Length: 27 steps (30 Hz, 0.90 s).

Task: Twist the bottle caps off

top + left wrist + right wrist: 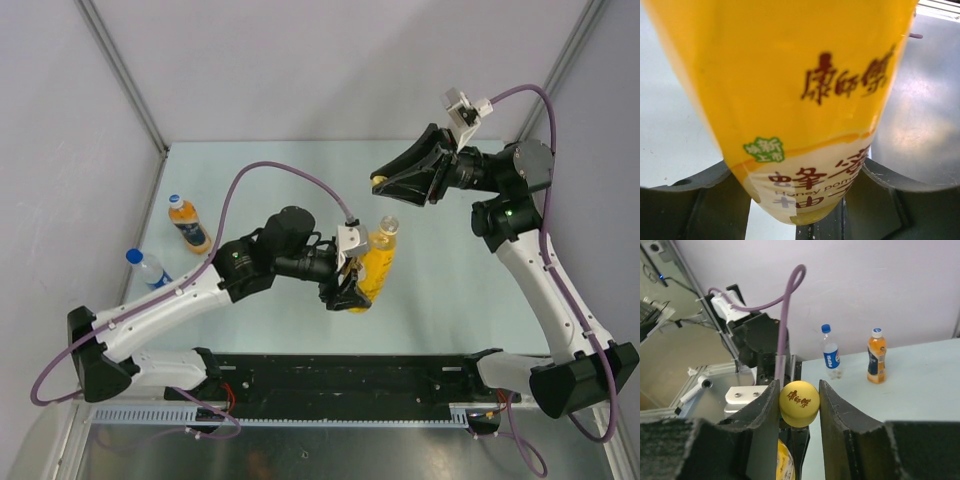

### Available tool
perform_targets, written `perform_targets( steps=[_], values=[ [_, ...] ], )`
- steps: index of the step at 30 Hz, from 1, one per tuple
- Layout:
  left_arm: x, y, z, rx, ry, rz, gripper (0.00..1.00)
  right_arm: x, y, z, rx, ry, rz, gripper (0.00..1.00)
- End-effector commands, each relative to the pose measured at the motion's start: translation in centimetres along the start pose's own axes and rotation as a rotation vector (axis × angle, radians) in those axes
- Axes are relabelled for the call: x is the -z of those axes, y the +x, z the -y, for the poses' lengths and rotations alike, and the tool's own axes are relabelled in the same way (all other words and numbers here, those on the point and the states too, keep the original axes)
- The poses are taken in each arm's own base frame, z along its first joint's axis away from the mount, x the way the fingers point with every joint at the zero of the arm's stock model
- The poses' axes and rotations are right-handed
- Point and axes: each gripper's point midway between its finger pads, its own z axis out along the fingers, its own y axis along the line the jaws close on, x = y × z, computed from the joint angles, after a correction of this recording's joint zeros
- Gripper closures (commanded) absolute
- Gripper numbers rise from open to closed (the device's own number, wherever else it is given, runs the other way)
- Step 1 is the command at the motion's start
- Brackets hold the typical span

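fingers [836, 415] of the right gripper [379, 182] are being kept pressed tight on the yellow cap [799, 402]. so that one is off its bottle and is being held up in the air, above and a bit behind the open neck. the cap's printed top is being shown straight to the right wrist camera, squeezed between the two dark padded fingers.

the tall yellow bottle [378, 255] is being gripped around its lower body by the left gripper [352, 288], with the jaws partway apart and clamped onto the bottle's sides. it's being held tilted near the middle of the table [440, 290], with the bare neck pointing toward the right gripper. in the left wrist view pretty much the whole frame is being filled by the bottle's yellow label, with a dark finger [695, 200] on each side of it. the base is being held lifted off the table.

over at the left side of the table the other two are being seen standing upright, well apart from both grippers. the short orange bottle [188, 224] is being topped by its white cap [176, 201]. nearer the arm bases, the water bottle [152, 270] is being topped by its blue cap [133, 256].
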Motion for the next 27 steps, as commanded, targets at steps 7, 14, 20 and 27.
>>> perform_targets(
  steps=[7, 14, 20, 27],
  values=[
    [1.1, -0.8, -1.0, -0.049, -0.083, 0.055, 1.00, 2.6, 1.1, 9.1, -0.128, 0.427, 0.078, 1.00],
    [1.3, -0.1, -2.4, -0.035, -0.169, 0.049, 1.00, 5.6, 6.5, 14.9, -0.229, 0.696, 0.053, 1.00],
    [2.1, 0.3, -4.7, -0.007, -0.317, 0.051, 1.00, 8.5, 13.3, 18.4, -0.322, 0.866, -0.001, 1.00],
    [3.4, 1.0, -7.6, 0.043, -0.509, 0.066, 1.00, 13.4, 22.6, 21.8, -0.474, 1.159, -0.133, 1.00]
  ],
)
